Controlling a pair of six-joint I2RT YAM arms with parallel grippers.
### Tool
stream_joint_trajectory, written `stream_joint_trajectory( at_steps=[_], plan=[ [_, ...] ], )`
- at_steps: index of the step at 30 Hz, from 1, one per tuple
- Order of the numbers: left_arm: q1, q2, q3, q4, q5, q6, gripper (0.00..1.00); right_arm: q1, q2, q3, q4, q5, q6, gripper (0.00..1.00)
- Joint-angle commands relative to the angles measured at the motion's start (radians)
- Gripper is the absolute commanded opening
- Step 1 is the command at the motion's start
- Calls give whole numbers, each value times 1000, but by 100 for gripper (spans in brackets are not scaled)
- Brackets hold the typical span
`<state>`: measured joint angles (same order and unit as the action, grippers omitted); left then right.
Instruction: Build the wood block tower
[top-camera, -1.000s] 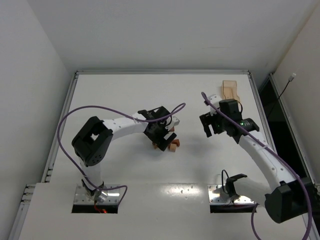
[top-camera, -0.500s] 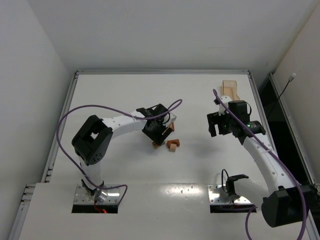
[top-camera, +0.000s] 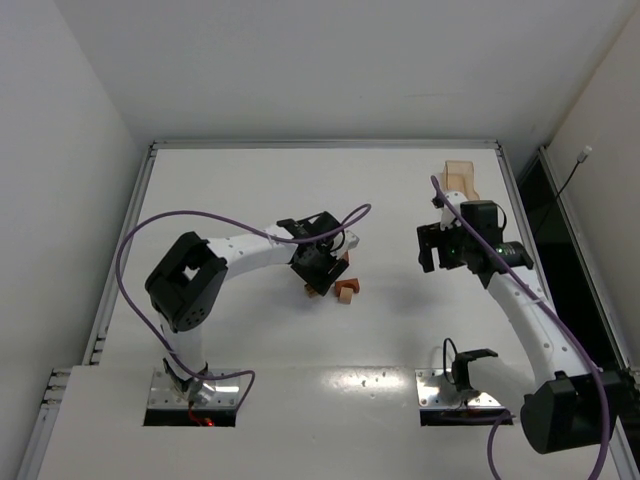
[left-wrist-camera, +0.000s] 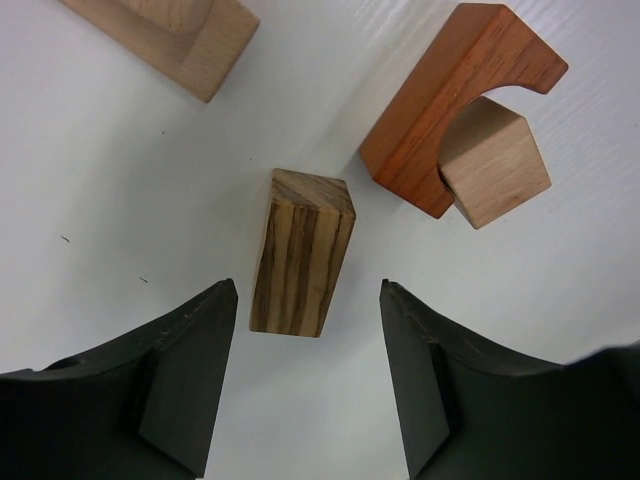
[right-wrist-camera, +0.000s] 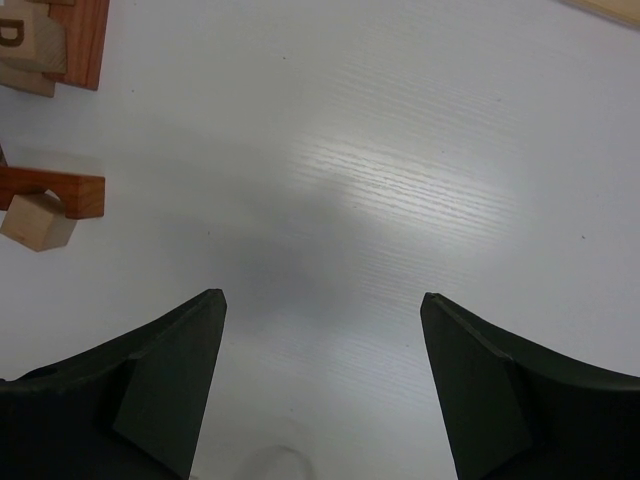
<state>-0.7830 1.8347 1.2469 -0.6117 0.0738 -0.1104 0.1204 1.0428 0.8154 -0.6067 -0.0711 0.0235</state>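
**A:** Where do the wood blocks (top-camera: 343, 286) lie?

**B:** In a loose cluster on the white desk (top-camera: 250, 190), near its middle, right at the tip of the left arm.

**A:** And the left end effector (left-wrist-camera: 305, 285)?

**B:** Closing. Its two dark fingers (left-wrist-camera: 190, 370) stand apart, low over the desk. A striped block (left-wrist-camera: 300, 255) stands upright between the fingertips. A sliver of desk shows on each side, so neither finger touches it.

**A:** What is around that block?

**B:** Beyond it to the right lies a reddish-brown arch (left-wrist-camera: 420, 140), with a light tan cube (left-wrist-camera: 495, 175) tucked against its hollow. Up in the far left corner of the wrist view lies a light tan block (left-wrist-camera: 170, 30), cut off by the picture's edge.

**A:** The right end effector (right-wrist-camera: 320, 295)?

**B:** Released, with its fingers spread wide over bare desk and nothing between them. It hangs well apart from the cluster. At the left edge of its own view the arch and cube show again. Above them is a lettered cube (right-wrist-camera: 20, 40) against a reddish-brown piece (right-wrist-camera: 88, 40); I cannot tell whether it rests on it.

**A:** Anything else on the desk?

**B:** A translucent tan tray (top-camera: 460, 178) at the far right, just beyond the right arm's wrist.
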Motion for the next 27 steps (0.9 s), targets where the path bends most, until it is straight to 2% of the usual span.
stream_joint_trajectory(
  at_steps=[1, 20, 23, 27],
  plan=[
    [-10, -20, 22, 17, 17, 18, 55, -16, 2, 2, 28, -16, 12, 75],
    [-19, 46, 31, 35, 17, 18, 44, -53, 2, -7, 28, -25, 21, 75],
    [-19, 46, 31, 35, 17, 18, 37, -53, 2, -7, 28, -35, 21, 75],
    [-19, 37, 40, 35, -32, -4, 5, -62, 2, -7, 28, -35, 21, 75]
  ],
)
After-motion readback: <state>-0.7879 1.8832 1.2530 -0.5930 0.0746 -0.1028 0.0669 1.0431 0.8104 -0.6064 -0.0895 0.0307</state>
